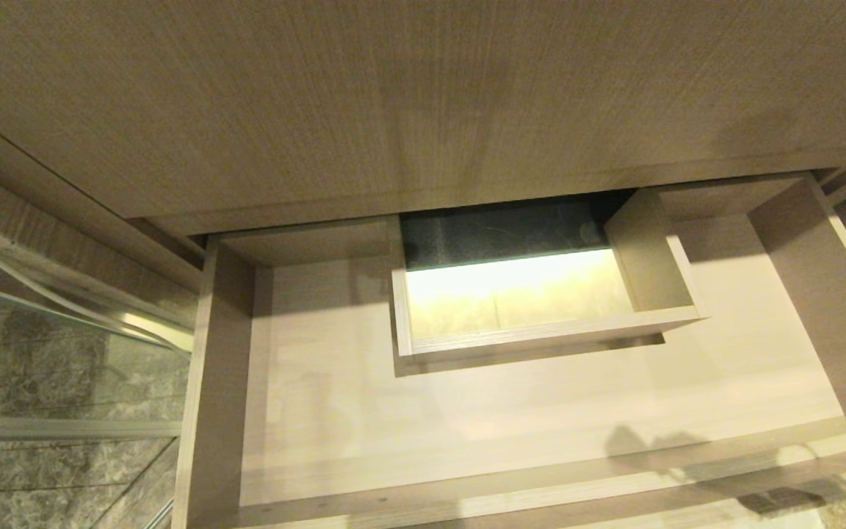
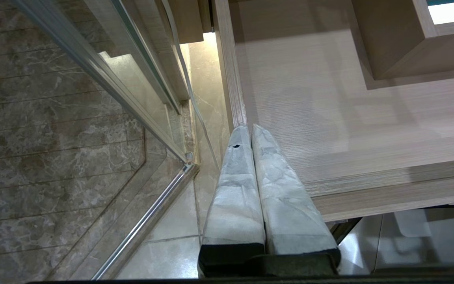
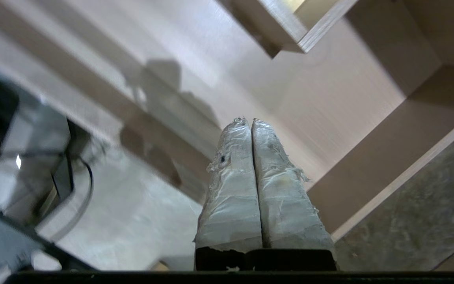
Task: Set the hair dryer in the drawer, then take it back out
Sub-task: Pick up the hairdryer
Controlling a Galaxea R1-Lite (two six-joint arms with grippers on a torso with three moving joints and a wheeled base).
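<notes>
We found no hair dryer; drawer [image 1: 511,433] open, filling lower frame. Right gripper [image 3: 249,123] pressed together, empty, above drawer's front right corner.

Light wood-grain laminate, matt and finely lined, covers the drawer [image 1: 225,382] and its boxed cutout [image 1: 540,334]. Beside the drawer, glossy veined marble floor tiles [image 2: 53,157] meet a polished metal rail [image 2: 148,221]. Creased, rough tape wraps both grippers' fingers [image 3: 231,185].
</notes>
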